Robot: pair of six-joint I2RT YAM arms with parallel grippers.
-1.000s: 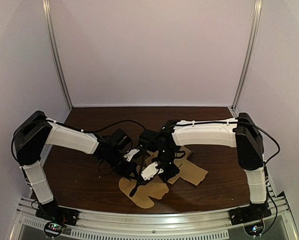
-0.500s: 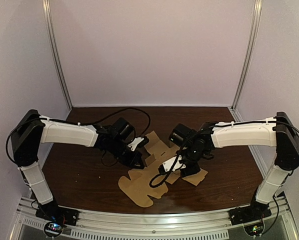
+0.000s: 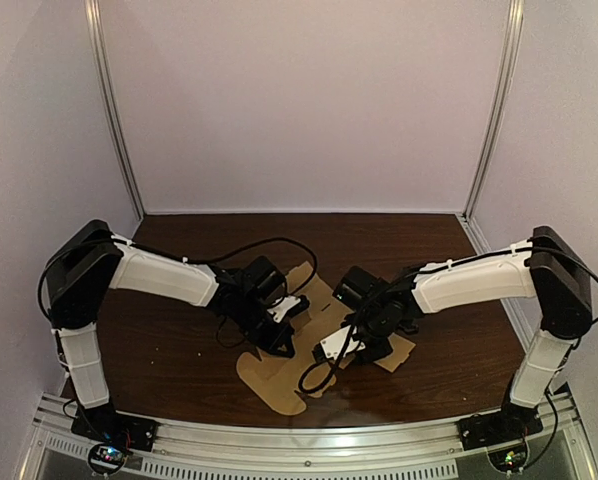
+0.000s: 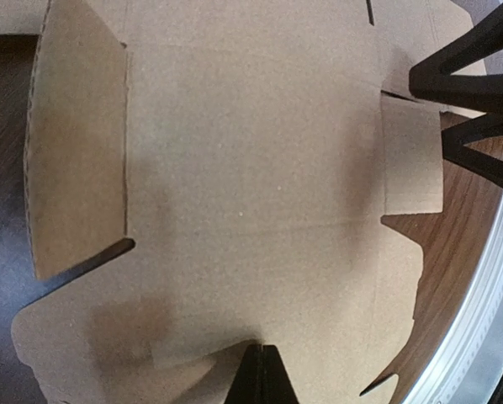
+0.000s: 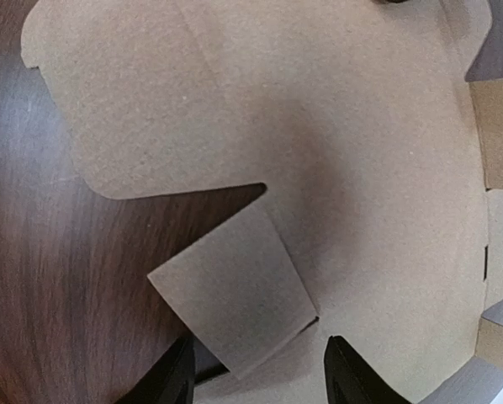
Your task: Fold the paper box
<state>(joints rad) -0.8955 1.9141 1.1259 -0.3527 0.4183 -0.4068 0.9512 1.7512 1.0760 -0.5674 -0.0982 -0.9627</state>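
Though flat (mostly), paper box beneath jaws

Soft, even light comes from overhead, leaving the pale walls faintly lilac and the dark table dull and without glare. The wide view is slightly grainy. Up close the cardboard looks soft-focused, with blurry shadow patches, and the near rail gleams.

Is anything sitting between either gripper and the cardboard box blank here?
Nothing visible does. The paper box lies flat on the table, with the left gripper and the right gripper both directly over it. The right gripper's open jaws straddle a small flap. No other object lies on the cardboard.
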